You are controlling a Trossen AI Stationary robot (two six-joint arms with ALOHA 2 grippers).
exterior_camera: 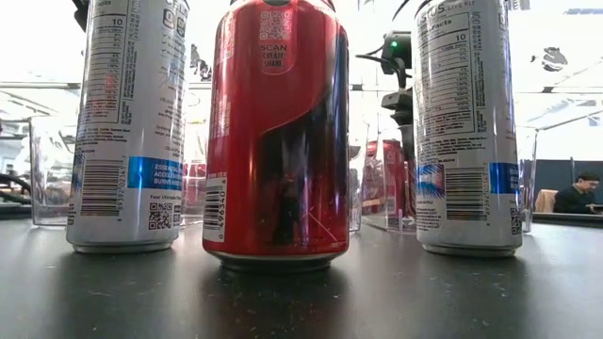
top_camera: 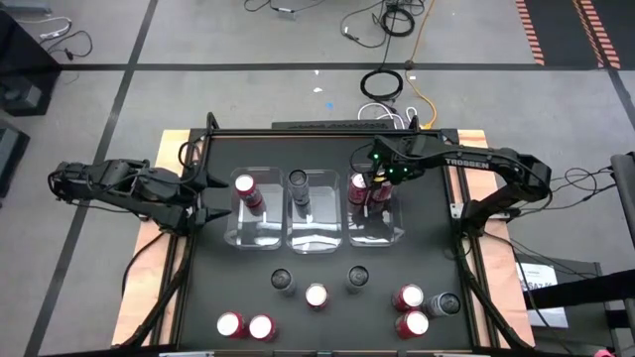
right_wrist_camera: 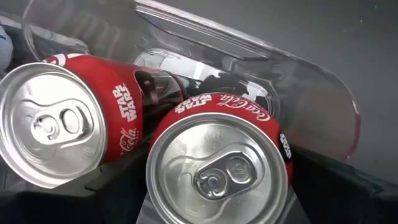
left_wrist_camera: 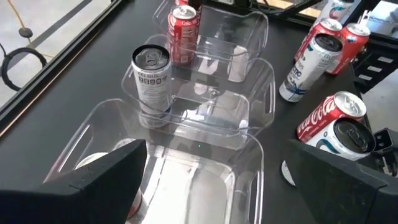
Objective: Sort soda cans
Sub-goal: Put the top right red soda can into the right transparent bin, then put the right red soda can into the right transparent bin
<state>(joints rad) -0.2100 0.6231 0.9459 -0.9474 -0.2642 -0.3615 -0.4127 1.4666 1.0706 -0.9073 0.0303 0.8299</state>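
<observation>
Three clear bins stand in a row at mid-table. The left bin (top_camera: 260, 233) holds one red can (top_camera: 245, 187). A silver can with a dark top (top_camera: 298, 182) stands in the middle bin (top_camera: 316, 238). Two upright red cans (right_wrist_camera: 59, 127) (right_wrist_camera: 217, 165) are in the right bin (top_camera: 382, 236). My right gripper (top_camera: 378, 190) points down into that bin, open, its fingers (right_wrist_camera: 118, 190) on either side of the nearer red can. My left gripper (top_camera: 205, 199) hangs open and holds nothing just left of the left bin. Several loose cans (top_camera: 317, 296) stand near the front edge. My right gripper comes from above, with a finger on each side of the nearer red can's upper wall (right_wrist_camera: 186, 109). That can stands upright on the bin's floor. I cannot tell whether the fingers touch it.
Loose red cans (top_camera: 408, 297) (top_camera: 230, 324) and dark-topped cans (top_camera: 283, 281) (top_camera: 446, 302) are spread along the near part of the table. In the low view, two silver cans (exterior_camera: 127, 122) (exterior_camera: 468, 122) and a red one (exterior_camera: 278, 132) stand close to the camera. Free tabletop lies between the bins and these cans.
</observation>
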